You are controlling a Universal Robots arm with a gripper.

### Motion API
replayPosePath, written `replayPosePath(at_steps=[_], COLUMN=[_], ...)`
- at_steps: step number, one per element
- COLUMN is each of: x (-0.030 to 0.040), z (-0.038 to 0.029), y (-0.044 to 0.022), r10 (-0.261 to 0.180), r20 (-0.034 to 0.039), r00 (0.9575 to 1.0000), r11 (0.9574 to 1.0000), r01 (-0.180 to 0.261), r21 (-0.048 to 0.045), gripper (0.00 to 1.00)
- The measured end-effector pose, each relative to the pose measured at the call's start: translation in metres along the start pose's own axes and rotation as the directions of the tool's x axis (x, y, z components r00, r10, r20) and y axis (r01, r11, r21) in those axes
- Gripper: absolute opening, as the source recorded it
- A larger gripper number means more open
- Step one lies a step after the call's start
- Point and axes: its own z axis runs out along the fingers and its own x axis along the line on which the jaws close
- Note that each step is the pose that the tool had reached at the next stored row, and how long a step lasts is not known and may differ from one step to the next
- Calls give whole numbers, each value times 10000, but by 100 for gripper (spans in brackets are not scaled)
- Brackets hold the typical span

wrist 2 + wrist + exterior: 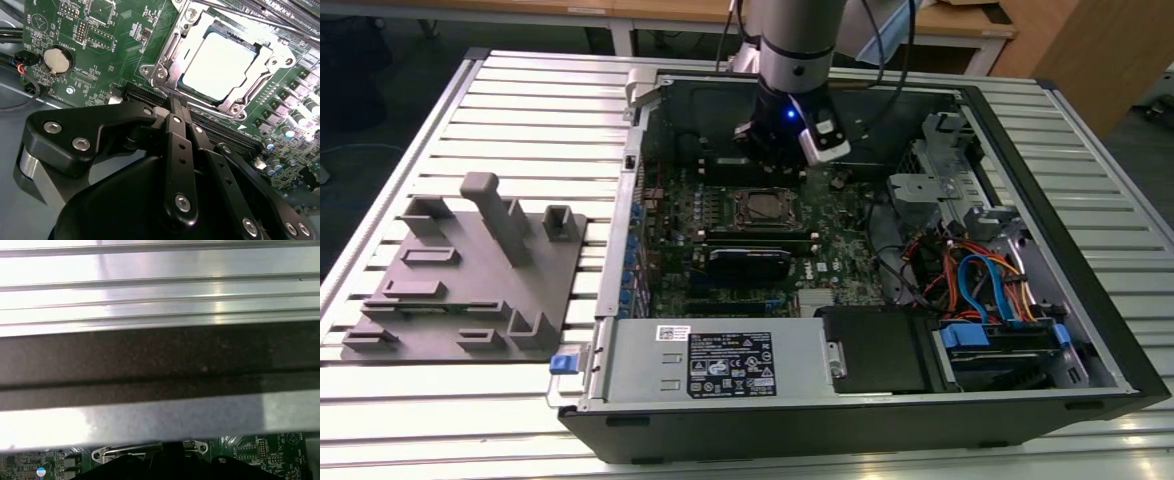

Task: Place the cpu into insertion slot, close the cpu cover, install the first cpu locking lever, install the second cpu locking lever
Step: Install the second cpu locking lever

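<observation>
The open computer case is being kept flat on the slatted table, so the green circuit board is facing up for work from above. The insertion slot is being seen in the second wrist view with the cpu seated inside and the cpu cover framing it. The gripper, fingers pressed together and holding nothing, is being held just beside the socket's edge.

Cpu pale silver; cpu cover dark silver; circuit board green; gripper black.
</observation>
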Motion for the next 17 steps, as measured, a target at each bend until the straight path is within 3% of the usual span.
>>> replayPosePath(at_steps=[7,17], x=[-1,-3], z=[-18,-69], y=[1,6], r10=[-9,-12], r20=[19,26], r00=[10000,10000], r11=[9997,9994], r01=[9,11], r21=[262,348], gripper=[10,10])
